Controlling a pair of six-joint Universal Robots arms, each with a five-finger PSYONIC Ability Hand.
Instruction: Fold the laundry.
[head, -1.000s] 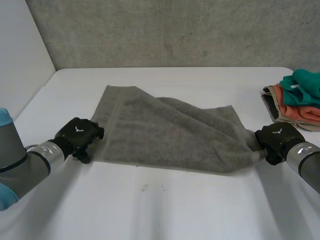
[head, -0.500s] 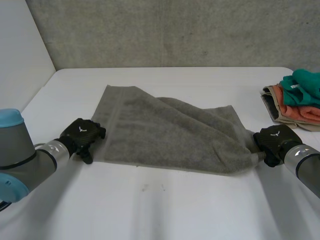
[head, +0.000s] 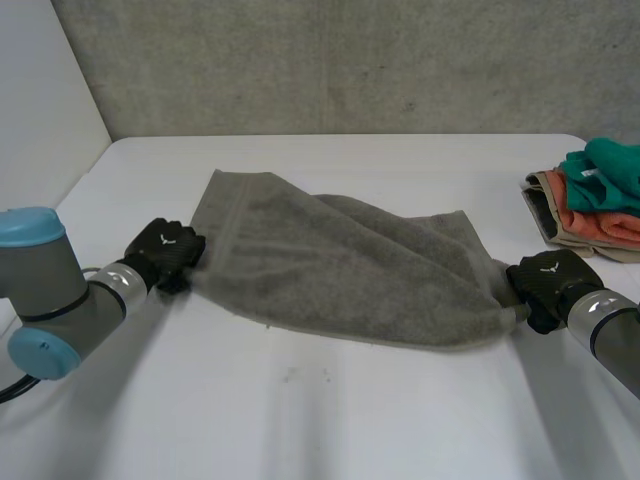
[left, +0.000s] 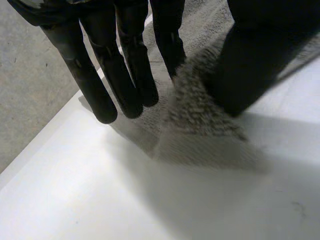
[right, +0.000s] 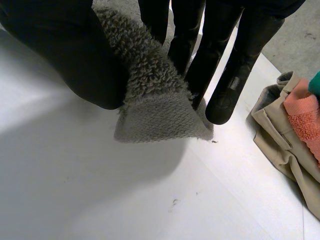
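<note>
Head view: we hold the grey towel at both ends on the white table.
Our left hand pinches one corner between thumb and straight fingers; our right hand pinches the opposite corner likewise.

No readable text or numbers.
The left hand and the right hand each bear a small white winged emblem on the back, without letters; a pale tag on the teal cloth at far right is too small to read.
</note>
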